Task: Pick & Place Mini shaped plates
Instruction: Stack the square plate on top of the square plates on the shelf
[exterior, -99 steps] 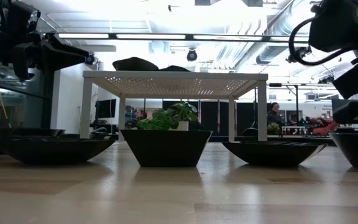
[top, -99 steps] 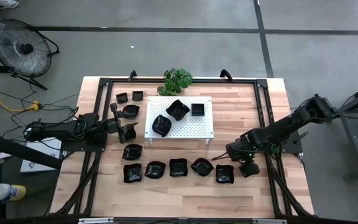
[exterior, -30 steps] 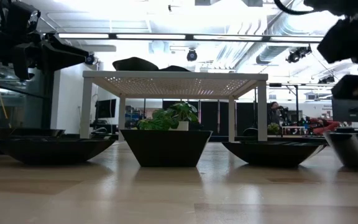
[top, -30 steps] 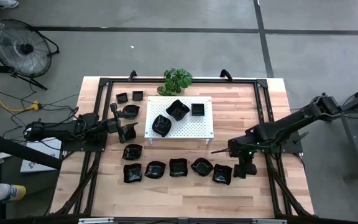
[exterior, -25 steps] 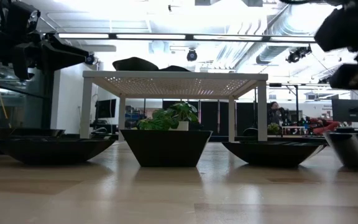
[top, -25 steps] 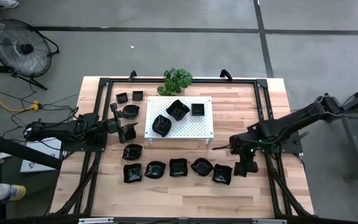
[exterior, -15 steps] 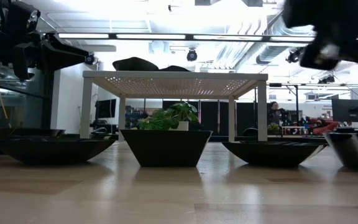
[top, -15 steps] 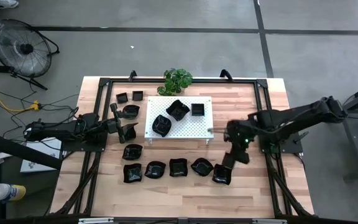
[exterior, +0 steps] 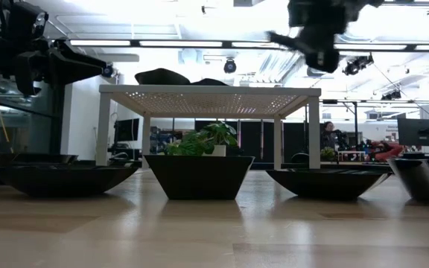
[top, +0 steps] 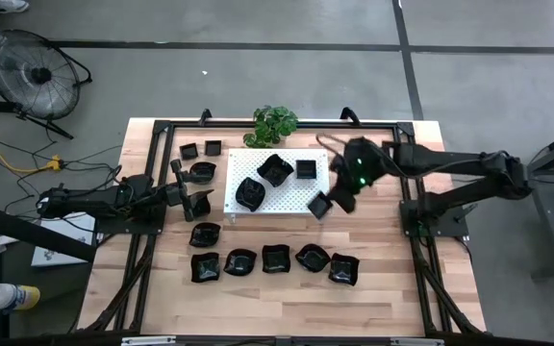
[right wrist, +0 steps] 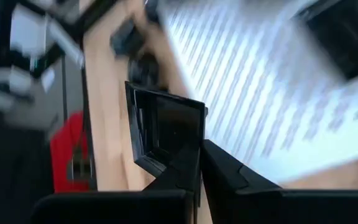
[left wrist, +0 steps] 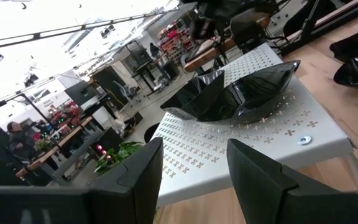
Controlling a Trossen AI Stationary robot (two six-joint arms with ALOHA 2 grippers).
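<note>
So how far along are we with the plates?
Three plates already sit on the white board. The right gripper has its jaws shut on a square plate, carried over the board's right corner. The left gripper waits beside the board, jaws open. Still on the table: a front row of five, two more behind it, and three by the plant.

Black square plate (top: 320, 205), tilted, airborne

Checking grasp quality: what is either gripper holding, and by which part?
The right gripper pinches a square plate by its rim. The left gripper holds nothing.
</note>
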